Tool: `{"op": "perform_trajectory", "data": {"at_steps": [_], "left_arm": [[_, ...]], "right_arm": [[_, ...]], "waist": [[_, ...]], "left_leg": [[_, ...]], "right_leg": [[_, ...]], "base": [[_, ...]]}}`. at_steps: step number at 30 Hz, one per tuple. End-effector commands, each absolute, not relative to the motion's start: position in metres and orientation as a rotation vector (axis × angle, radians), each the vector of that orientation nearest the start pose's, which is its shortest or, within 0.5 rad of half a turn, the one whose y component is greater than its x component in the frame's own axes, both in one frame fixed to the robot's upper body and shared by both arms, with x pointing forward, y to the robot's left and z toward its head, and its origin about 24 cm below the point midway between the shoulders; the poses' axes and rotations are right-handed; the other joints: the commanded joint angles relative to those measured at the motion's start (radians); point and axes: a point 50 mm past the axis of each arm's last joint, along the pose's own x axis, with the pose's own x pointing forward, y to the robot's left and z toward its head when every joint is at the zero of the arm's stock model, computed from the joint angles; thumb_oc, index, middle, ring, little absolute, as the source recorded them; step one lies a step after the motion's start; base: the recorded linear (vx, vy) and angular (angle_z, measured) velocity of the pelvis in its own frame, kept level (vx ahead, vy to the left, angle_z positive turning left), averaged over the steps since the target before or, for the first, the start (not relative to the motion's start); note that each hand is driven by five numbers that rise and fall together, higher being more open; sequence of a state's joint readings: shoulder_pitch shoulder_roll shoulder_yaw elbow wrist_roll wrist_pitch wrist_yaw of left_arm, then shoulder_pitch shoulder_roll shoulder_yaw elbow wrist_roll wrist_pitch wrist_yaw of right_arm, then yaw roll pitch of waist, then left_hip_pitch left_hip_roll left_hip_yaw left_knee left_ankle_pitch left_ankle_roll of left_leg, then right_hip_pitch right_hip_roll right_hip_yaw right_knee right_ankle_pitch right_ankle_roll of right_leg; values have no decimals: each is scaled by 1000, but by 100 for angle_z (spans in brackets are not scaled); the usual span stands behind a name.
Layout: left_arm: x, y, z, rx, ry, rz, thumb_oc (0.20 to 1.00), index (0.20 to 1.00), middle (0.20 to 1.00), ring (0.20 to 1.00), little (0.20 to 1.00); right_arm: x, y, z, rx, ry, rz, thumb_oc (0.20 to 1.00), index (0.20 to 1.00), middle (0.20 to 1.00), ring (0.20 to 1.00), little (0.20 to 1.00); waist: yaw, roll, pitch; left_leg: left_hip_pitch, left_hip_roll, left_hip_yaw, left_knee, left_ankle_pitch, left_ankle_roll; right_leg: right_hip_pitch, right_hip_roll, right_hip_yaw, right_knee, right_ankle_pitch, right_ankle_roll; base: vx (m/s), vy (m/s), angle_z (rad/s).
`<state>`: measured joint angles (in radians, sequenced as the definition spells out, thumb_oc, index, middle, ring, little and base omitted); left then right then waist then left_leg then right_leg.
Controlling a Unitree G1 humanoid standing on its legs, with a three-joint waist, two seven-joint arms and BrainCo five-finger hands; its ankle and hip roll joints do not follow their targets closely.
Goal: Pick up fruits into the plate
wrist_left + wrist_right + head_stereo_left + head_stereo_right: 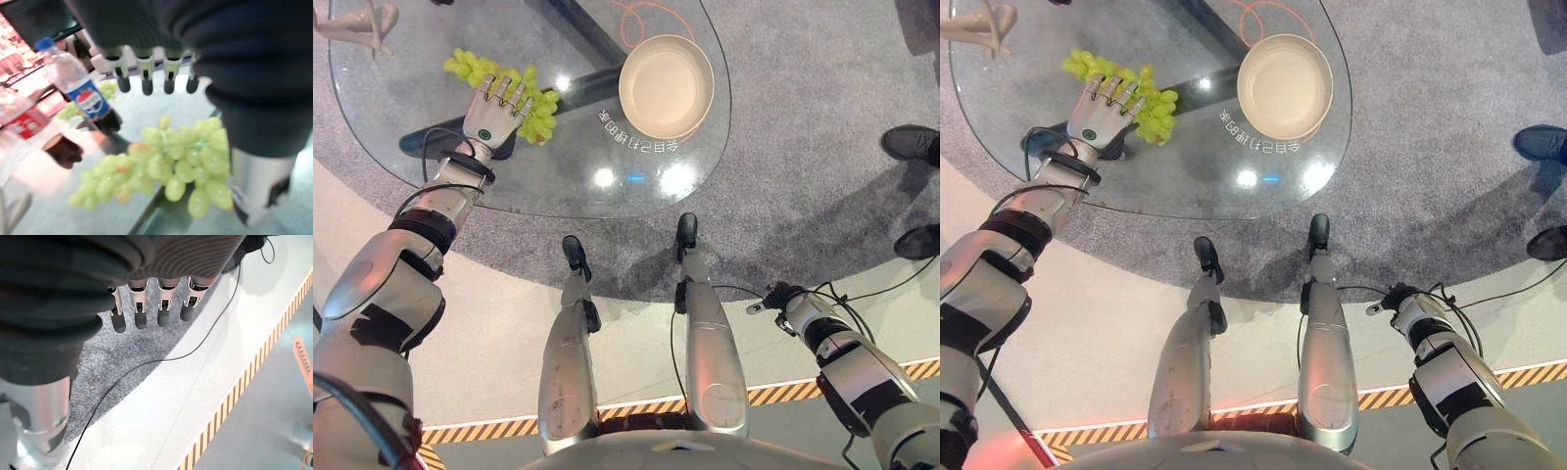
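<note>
The bunch of green grapes (514,88) lies on the glass table (431,157), toward the robot's left side of the top, stretched out in a long cluster. The left hand (494,113) is spread over the middle of the bunch with its fingers straight and fanned, palm down; in the left wrist view the dark fingertips (146,87) hang above the grapes (166,166) and nothing is gripped. Whether the palm actually rests on the fruit I cannot tell.

The cream plate (666,86) sits on the same table, off to the robot's right of the grapes and well apart from them, with bare glass and a dark table strut showing through between the two. It holds nothing.

Past the grapes, the left wrist view picks up a plastic bottle (80,88) with a blue cap and dark drink in its base, standing upright on the glass, and just beside it a second bottle with a red label (24,127). A pale figurine-like object (357,24) stands at the far left corner of the table.

The right hand (773,297) hangs low by the robot's side over the grey carpet, its fingers (139,313) relaxed and straight, holding nothing. A person's dark shoes (913,145) stand on the carpet off to the right
</note>
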<state>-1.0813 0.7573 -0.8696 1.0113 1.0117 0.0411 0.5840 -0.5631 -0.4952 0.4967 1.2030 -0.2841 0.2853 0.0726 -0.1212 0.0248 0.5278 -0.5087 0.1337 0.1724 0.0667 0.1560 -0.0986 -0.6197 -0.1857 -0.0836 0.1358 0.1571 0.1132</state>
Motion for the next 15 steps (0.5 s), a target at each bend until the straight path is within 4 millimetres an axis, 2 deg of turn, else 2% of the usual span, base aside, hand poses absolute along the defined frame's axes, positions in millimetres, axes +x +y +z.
{"op": "perform_trajectory", "data": {"at_steps": [1, 15], "left_arm": [[395, 257, 231, 2248, -521, 437, 1000, 1000, 1000, 1000, 1000], [396, 255, 268, 2275, -599, 601, 1000, 1000, 1000, 1000, 1000]], "right_arm": [[265, -311, -44, -1086, 1045, 37, 1000, 1000, 1000, 1000, 1000], [255, -300, -59, -1090, 1027, 83, 1000, 1000, 1000, 1000, 1000]], "waist": [[-19, -12, -8], [-53, -31, -8]], "left_leg": [[-103, -101, 28, 172, -166, 37], [-174, -93, 38, 209, -173, 35]], "right_leg": [[-45, 78, -28, 123, -141, -24], [-119, 93, -1, 150, -139, -25]], "base": [[3, 16, -4], [1, 2, -2]]}}
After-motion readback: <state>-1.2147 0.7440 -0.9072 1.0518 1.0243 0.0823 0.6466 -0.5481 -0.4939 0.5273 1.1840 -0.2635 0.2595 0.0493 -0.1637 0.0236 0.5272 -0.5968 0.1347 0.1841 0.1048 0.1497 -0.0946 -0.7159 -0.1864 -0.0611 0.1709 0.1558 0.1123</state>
